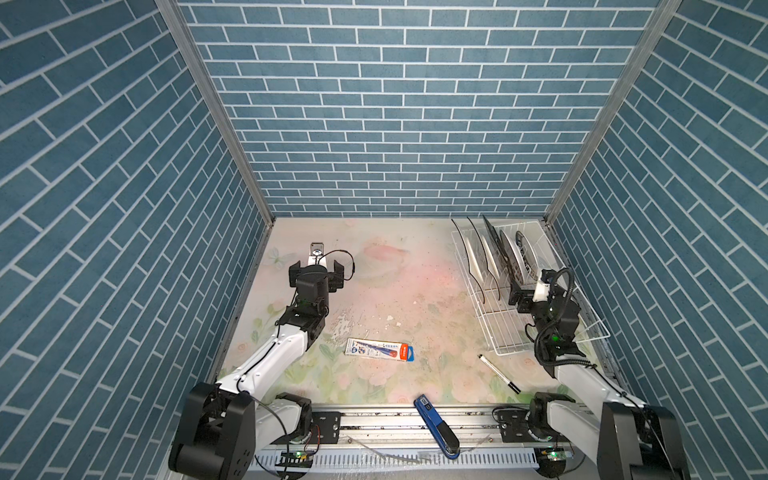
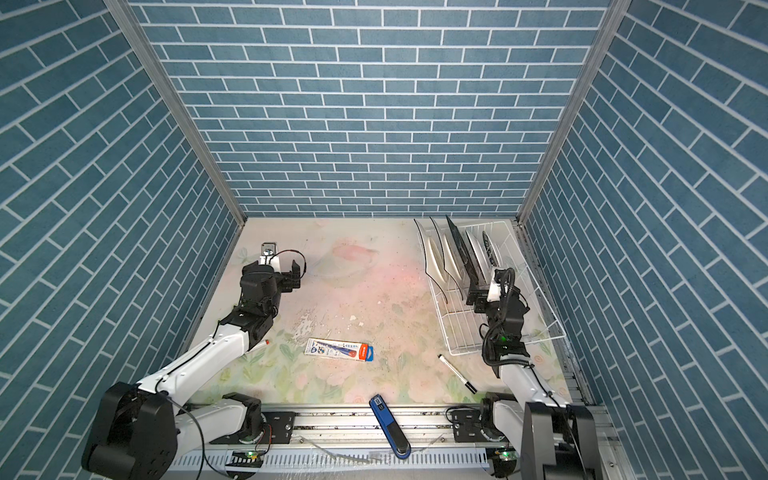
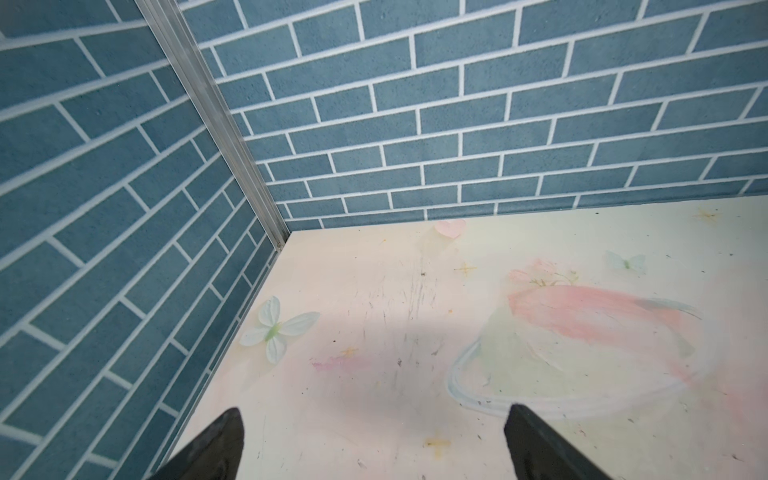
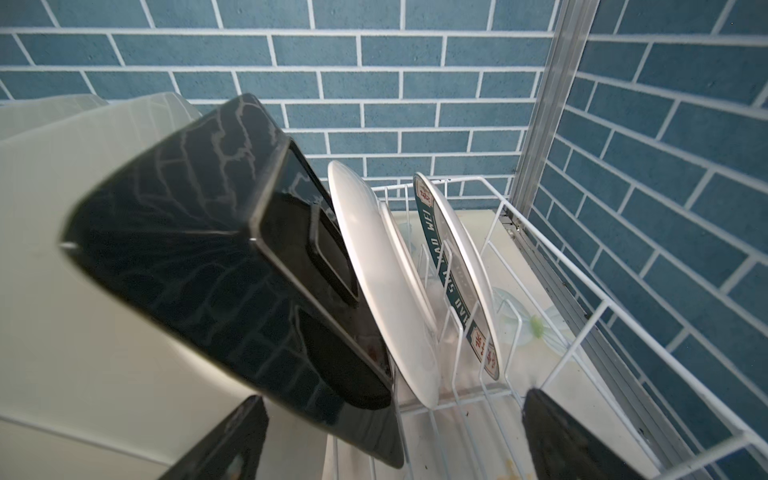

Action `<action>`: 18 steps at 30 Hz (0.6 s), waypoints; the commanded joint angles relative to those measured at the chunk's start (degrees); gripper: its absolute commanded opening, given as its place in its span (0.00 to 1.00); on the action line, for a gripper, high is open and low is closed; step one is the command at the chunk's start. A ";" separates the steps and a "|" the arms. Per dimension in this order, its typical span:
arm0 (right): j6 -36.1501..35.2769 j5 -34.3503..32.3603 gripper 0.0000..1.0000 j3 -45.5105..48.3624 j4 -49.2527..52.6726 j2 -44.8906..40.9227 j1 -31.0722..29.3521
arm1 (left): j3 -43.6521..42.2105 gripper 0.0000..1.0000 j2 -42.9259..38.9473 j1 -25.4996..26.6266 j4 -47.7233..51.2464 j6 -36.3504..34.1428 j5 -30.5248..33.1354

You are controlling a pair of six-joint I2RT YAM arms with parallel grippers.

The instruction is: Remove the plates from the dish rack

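- Your right gripper [image 4: 395, 395] is spread wide and is held well up over the near half of the dish rack [image 1: 498, 324]. Nothing is clamped in it.
- In the right wrist view, the bottom edge of the dark glossy square plate [image 4: 199, 257] pokes into the gap between the 2 fingers [image 4: 561, 436]. Honestly can't tell if either finger is actually touching it.
- Right next to that dark plate there's a plain white round plate [image 4: 382, 282], then the round one with the teal lettered rim [image 4: 446, 270]. Both lean in the prongs.
- On the dark plate's other side you've got 2 pale plates [image 1: 473, 255] with thin black rims, also standing on edge.
- So all 5 plates are in the rack, bunched at its far end. The rack is in the back right corner of the table [image 1: 395, 270], up against the right wall.
- Your left gripper [image 3: 373, 409] is also wide open and holds nothing. It hangs over bare table near the back left corner, well apart from the rack.
- Loose stuff near the front of the table: a flat pen pack [image 1: 380, 350], a marker [image 1: 498, 373] and a blue stapler-looking thing [image 1: 436, 428]. Neither gripper is near them.
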State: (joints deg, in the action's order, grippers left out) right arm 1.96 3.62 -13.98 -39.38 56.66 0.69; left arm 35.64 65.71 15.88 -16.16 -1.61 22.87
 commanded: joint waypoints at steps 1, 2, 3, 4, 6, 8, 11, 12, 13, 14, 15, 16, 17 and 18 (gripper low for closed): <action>-1.93 3.70 0.95 -2.58 6.55 -3.53 0.10 | 2.82 1.00 -1.35 1.24 11.40 4.68 0.57; -1.81 3.53 0.95 -3.26 8.22 -4.55 0.02 | 3.11 1.00 -1.71 1.79 12.56 5.71 0.27; -1.62 3.57 0.95 -3.70 9.58 -5.60 0.02 | 3.36 1.00 -2.14 2.31 13.49 6.51 0.17; -1.48 3.80 0.95 -4.22 11.01 -7.15 -0.03 | 3.76 1.00 -2.67 3.00 14.74 7.40 0.15; -0.50 4.17 0.94 -5.63 14.94 -10.45 -0.22 | 4.18 1.00 -4.25 4.57 17.91 9.21 -0.19; 0.12 4.44 0.93 -8.28 20.85 -14.02 -0.67 | 6.26 1.00 -5.87 6.13 21.04 12.06 -1.86; 0.78 4.16 0.91 -13.98 31.86 -17.07 -1.57 | 7.70 1.00 -7.21 8.75 24.99 16.99 -4.39; 1.43 3.32 0.90 -16.43 36.29 -17.84 -2.18 | 8.13 1.00 -7.41 9.61 26.19 17.87 -4.80; 2.00 2.64 0.89 -18.64 40.07 -18.35 -2.71 | 8.75 1.00 -7.42 10.55 27.71 18.75 -4.85; 2.80 1.79 0.89 -21.36 44.68 -18.83 -3.32 | 9.26 1.00 -7.53 11.43 28.95 19.95 -5.29; 4.12 -0.12 0.89 -23.93 48.70 -18.83 -3.72 | 9.47 1.00 -7.53 12.00 29.80 20.97 -5.89; 5.62 -1.70 0.88 -27.62 54.44 -18.33 -4.08 | 9.62 1.00 -7.80 12.79 30.20 22.20 -6.69; 6.40 -2.56 0.88 -30.63 58.73 -17.50 -4.41 | 9.46 1.00 -8.09 13.60 30.54 23.62 -7.29; 7.45 -3.45 0.87 -33.32 62.78 -16.51 -4.76 | 9.12 1.00 -8.37 14.27 30.45 24.71 -7.82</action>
State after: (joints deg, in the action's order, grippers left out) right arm 4.99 4.23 -40.53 6.04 39.20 -3.25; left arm 44.29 58.19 28.47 9.63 17.63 17.56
